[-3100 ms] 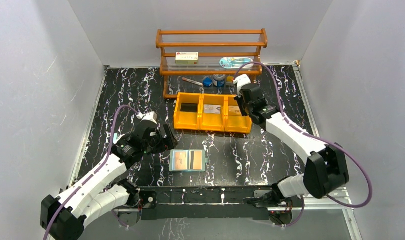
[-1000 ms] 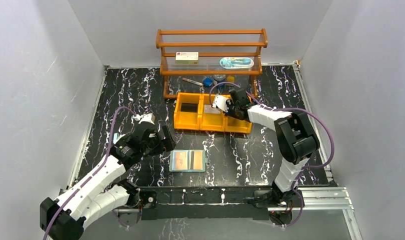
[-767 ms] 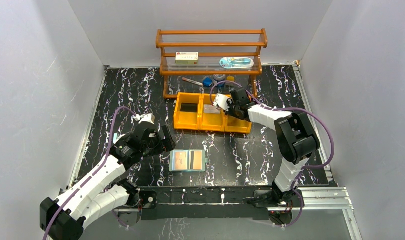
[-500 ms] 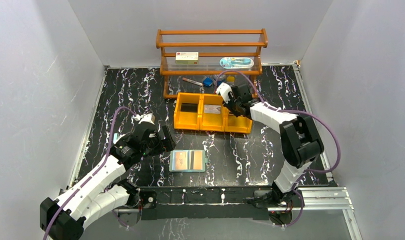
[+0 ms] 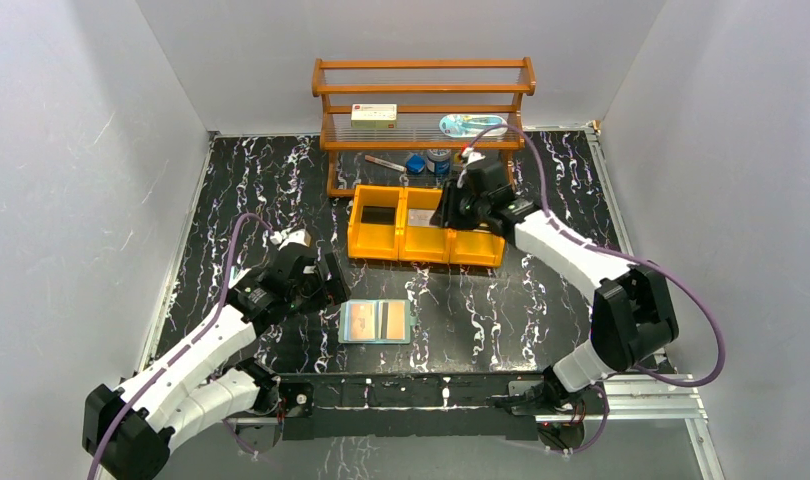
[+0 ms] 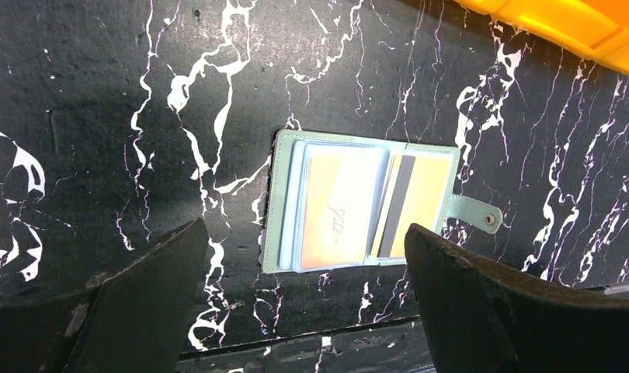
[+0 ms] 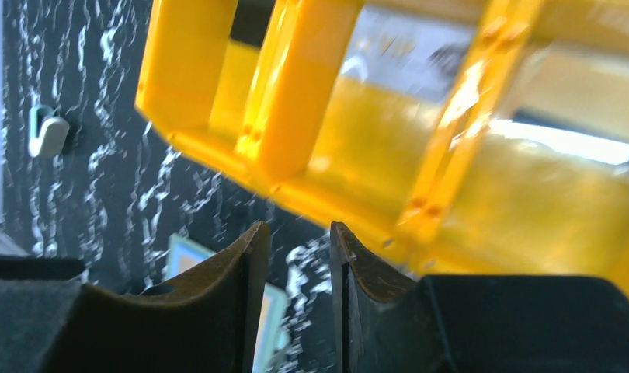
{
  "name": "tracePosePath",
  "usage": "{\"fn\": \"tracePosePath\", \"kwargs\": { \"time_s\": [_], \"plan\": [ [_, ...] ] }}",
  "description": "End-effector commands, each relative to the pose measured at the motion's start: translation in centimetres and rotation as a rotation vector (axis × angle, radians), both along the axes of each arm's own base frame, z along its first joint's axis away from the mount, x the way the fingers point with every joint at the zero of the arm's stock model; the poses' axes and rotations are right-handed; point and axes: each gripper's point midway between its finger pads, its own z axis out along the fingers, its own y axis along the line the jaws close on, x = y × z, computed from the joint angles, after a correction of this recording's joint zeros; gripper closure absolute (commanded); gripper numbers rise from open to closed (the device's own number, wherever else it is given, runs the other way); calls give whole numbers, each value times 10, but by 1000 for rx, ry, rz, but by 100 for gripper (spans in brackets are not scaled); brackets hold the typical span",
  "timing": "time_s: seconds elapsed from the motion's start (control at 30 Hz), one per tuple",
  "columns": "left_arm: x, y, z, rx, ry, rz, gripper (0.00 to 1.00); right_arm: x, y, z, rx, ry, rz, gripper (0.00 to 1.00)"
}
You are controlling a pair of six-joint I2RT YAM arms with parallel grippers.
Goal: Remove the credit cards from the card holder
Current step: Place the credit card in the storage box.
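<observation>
The sage-green card holder (image 5: pixel 377 321) lies open on the black marble table near the front. In the left wrist view the card holder (image 6: pixel 284 203) shows an orange-tan credit card (image 6: pixel 341 210) in its left pocket. A second tan card with a dark stripe (image 6: pixel 424 203) sits in the right pocket, beside the snap tab (image 6: pixel 478 216). My left gripper (image 5: pixel 326 280) hovers just left of the holder, wide open and empty (image 6: pixel 305 225). My right gripper (image 5: pixel 449 212) is over the orange bins, its jaws a narrow gap apart and empty (image 7: pixel 296 237).
Three-compartment orange bins (image 5: pixel 426 245) stand mid-table and fill the right wrist view (image 7: pixel 296 116); a dark card (image 5: pixel 379 215) and a greyish card (image 5: pixel 424 218) lie in them. A wooden rack (image 5: pixel 424 90) at the back holds a white red-labelled box (image 5: pixel 373 116) and small items.
My right arm has swung above the orange bins, its wrist lifting toward the rack and its elbow moving out to the right. The left arm and the card holder have stayed put.
</observation>
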Motion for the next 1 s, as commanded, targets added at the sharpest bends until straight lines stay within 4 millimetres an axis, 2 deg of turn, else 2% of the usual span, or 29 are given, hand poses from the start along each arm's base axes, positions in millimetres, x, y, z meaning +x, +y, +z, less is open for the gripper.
{"fn": "tracePosePath", "kwargs": {
  "time_s": [0.0,0.13,0.3,0.47,0.63,0.67,0.77,0.87,0.97],
  "plan": [
    [4,7,7,16,-15,52,2,-52,44,-3,100,135,-91,57],
    [3,17,3,50,5,112,2,-87,77,-13,47,95,-99,57],
    [-1,34,-4,111,36,203,2,-118,107,-31,-16,109,-56,55],
    [-7,44,-14,134,76,289,2,-144,134,-52,-91,128,27,48],
    [-15,39,-30,81,138,310,2,-166,161,-70,-177,144,135,44],
    [-16,38,-33,69,153,314,2,-170,163,-81,-224,152,144,42],
    [-21,43,-40,54,190,384,2,-178,169,-95,-317,151,148,37],
    [-24,52,-43,42,190,455,2,-185,173,-103,-359,152,138,30],
    [-28,64,-43,46,193,513,2,-187,177,-106,-370,150,132,30]
  ]
}}
